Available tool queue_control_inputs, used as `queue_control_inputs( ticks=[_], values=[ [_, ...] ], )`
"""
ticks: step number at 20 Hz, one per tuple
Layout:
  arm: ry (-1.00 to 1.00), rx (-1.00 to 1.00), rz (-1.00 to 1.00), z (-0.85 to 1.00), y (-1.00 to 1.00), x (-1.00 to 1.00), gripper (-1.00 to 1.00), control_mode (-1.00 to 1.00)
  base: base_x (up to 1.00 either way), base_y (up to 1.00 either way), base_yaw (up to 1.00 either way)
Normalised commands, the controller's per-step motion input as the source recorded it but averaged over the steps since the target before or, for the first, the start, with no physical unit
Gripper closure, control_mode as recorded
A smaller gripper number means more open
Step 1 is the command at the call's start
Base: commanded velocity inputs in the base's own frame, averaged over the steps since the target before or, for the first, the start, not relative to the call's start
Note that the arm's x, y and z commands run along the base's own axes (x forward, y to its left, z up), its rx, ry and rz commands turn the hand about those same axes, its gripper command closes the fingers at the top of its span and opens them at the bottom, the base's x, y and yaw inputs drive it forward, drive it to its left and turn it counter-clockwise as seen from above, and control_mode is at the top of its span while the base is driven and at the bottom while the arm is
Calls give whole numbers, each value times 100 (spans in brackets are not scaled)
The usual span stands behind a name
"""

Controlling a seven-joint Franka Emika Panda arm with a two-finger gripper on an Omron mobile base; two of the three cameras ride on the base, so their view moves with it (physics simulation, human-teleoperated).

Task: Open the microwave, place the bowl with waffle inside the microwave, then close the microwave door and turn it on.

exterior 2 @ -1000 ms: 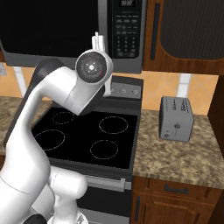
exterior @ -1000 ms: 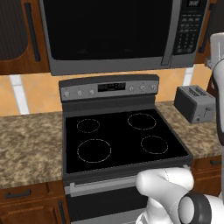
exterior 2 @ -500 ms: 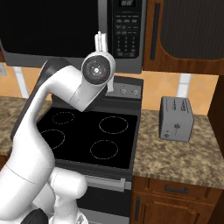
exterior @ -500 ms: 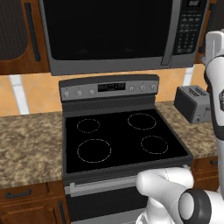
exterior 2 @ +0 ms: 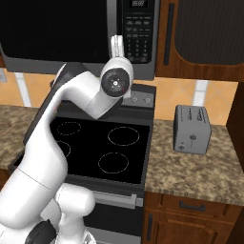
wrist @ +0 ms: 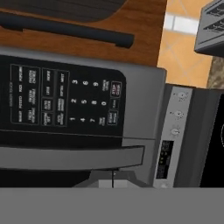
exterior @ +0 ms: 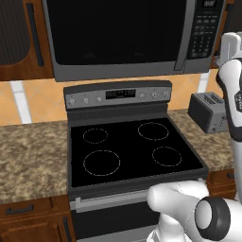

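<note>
The microwave (exterior: 118, 33) hangs above the stove with the microwave door (exterior: 113, 28) closed, its grey bar handle (exterior: 181, 38) beside the keypad (exterior: 204, 28). My gripper (exterior 2: 116, 42) is shut and empty, pointing forward at the microwave front, by the keypad (exterior 2: 138, 31), close to the handle side. In the hand view the keypad (wrist: 65, 103) and the handle (wrist: 70, 157) are close ahead, with my shut gripper (wrist: 113, 178) at the bottom near the handle. I cannot tell whether it touches the microwave. The bowl and the waffle are out of view.
A black glass-top stove (exterior: 132, 151) with a dial panel (exterior: 118, 94) stands below the microwave. A grey toaster (exterior 2: 191, 128) sits on the granite counter (exterior 2: 200, 167) to the right. Wooden cabinets (exterior 2: 200, 38) flank the microwave.
The hand has shifted a little to the right across the microwave front, toward the keypad, staying shut. Nothing else has moved.
</note>
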Motion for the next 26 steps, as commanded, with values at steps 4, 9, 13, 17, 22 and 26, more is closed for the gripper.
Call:
queue_control_inputs(
  ticks=[4, 9, 13, 17, 22, 26],
  values=[
    [-1, 0, 0, 0, -1, 50, 100, -100, 0, 0, 0],
    [0, 0, 0, -8, -1, 52, 100, -100, 0, 0, 0],
    [0, 0, 0, -19, -11, 48, 100, -100, 0, 0, 0],
    [0, 0, 0, -10, -15, 37, 100, -100, 0, 0, 0],
    [0, 3, 0, 0, -17, 39, 100, -100, 0, 0, 0],
    [0, 0, 4, 0, -1, 52, 100, -100, 0, 0, 0]
  ],
)
